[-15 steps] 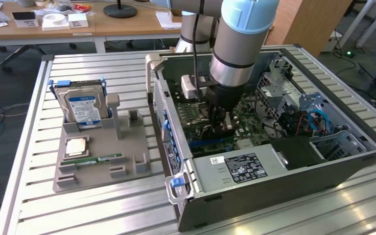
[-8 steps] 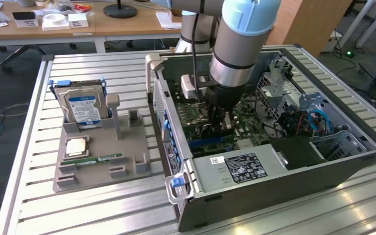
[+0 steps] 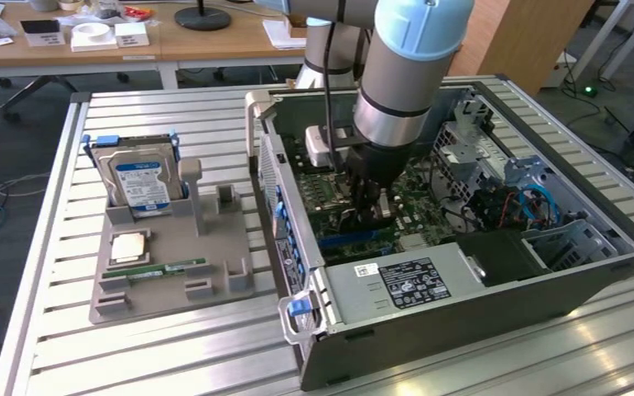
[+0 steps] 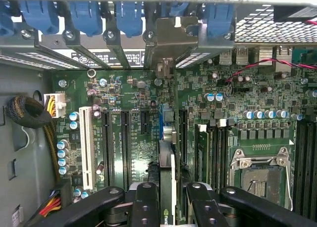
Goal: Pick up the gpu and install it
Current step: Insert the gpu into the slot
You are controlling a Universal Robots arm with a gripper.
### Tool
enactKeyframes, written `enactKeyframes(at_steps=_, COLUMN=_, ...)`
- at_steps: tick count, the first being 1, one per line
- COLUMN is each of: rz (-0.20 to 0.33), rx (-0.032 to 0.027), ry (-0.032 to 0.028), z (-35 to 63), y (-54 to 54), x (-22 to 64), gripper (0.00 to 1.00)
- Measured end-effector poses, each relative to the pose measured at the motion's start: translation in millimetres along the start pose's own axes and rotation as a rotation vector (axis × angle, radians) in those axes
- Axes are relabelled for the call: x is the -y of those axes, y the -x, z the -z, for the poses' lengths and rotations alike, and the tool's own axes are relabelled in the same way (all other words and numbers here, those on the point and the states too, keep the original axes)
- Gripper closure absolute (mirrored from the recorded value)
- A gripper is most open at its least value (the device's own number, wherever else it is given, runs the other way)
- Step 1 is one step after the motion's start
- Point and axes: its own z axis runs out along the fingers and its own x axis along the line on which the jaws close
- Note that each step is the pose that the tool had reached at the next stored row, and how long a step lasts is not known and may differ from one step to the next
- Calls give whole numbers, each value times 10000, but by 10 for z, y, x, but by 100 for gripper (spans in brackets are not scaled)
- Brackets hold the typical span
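Claw (image 4: 166,199): partly closed, pinching the gpu (image 4: 167,157) edge-on.
Gpu: inside the case (image 3: 515,297), over the blue slot (image 3: 352,238), bracket (image 4: 171,36) toward the rear wall; whether it is seated I cannot tell.
Risk: if tilted, its edge may jam beside the slot, or the bracket may snag the frame.
Around: capacitors (image 4: 214,96) flank it; hard drive (image 3: 143,183) and RAM (image 3: 169,268) sit well apart on the bench (image 3: 185,355).
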Motion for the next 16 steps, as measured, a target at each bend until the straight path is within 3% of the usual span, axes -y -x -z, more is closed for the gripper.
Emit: enactKeyframes(at_steps=16, rz=-344, rx=-80, ry=-31, z=9, y=-15, x=-3, gripper=74)
